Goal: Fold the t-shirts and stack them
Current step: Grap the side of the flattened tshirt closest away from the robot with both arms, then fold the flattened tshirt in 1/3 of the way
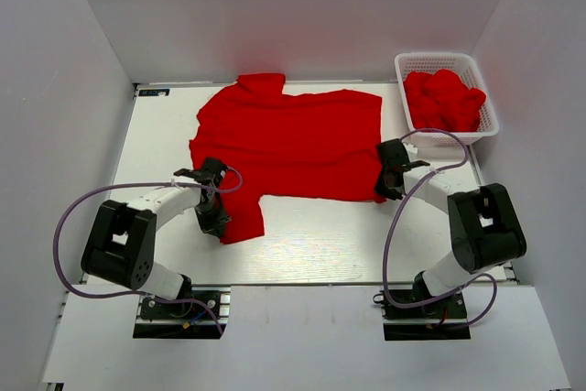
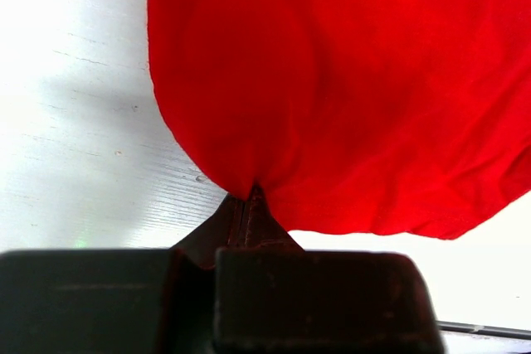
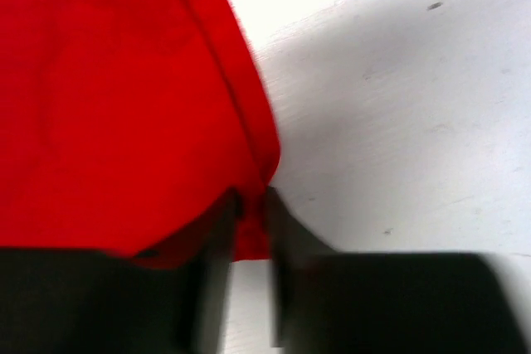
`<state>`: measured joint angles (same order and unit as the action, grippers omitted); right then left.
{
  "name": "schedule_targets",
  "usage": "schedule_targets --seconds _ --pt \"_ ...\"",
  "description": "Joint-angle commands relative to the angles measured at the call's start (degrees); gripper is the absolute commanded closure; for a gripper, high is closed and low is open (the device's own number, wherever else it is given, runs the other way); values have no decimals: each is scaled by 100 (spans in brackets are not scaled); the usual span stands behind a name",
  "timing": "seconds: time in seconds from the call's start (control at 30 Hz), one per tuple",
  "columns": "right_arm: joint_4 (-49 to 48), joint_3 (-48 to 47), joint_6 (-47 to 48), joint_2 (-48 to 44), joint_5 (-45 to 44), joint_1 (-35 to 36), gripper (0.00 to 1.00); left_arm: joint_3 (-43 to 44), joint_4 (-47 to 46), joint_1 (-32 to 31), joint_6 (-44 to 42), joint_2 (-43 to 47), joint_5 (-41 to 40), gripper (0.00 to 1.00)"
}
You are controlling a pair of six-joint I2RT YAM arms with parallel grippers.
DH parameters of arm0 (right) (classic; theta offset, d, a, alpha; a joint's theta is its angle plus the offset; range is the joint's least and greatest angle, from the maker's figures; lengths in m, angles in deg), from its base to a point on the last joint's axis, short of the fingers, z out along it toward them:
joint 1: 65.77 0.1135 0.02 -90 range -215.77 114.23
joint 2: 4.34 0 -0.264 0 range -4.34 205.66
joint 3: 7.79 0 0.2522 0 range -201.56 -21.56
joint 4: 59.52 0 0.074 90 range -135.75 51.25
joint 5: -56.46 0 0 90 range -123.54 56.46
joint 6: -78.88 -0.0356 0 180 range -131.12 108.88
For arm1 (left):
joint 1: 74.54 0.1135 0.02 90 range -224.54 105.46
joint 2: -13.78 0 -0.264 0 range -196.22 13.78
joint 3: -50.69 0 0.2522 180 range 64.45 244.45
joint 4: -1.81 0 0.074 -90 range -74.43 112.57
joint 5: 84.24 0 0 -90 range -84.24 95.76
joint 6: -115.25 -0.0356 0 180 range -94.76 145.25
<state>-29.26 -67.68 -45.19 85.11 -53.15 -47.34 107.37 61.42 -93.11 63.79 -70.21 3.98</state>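
Observation:
A bright red t-shirt [image 1: 288, 139] lies spread across the middle of the white table, one sleeve at the far edge and one hanging toward the near left. My left gripper [image 1: 212, 217] is shut on the near-left sleeve; in the left wrist view [image 2: 246, 196] the cloth [image 2: 348, 89] bunches at the closed fingertips. My right gripper [image 1: 385, 191] is shut on the shirt's near-right corner; in the right wrist view [image 3: 253, 205] a fold of red cloth [image 3: 108, 97] sits pinched between the fingers. More red t-shirts [image 1: 446, 101] lie crumpled in the basket.
A white plastic lattice basket [image 1: 487, 103] stands at the far right corner of the table. White walls close in the left, back and right sides. Bare white tabletop [image 1: 320, 240] shows between the shirt and the arm bases.

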Motion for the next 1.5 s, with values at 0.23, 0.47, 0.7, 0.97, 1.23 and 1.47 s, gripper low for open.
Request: schedule_targets --seconds 0.23,0.47,0.7,0.97,1.23,1.47 --pt "609 605 153 -832 1196 28 100 -354 213 -33 -84 558 336 100" --pt "1645 895 321 -1658 1382 37 100 -407 951 -86 -216 1156 969 100" --pt "1831 1018 427 -1966 1741 29 100 -355 1550 -86 -268 1411 1030 100" --pt "1647 440 787 -1791 1540 28 100 673 936 -86 -593 1105 1443 100" --pt "1673 -238 989 -1387 1268 2 100 2228 443 37 -901 -55 1295 100" --pt "1743 -897 1042 -895 987 -7 100 3458 -39 90 -971 -960 672 100"
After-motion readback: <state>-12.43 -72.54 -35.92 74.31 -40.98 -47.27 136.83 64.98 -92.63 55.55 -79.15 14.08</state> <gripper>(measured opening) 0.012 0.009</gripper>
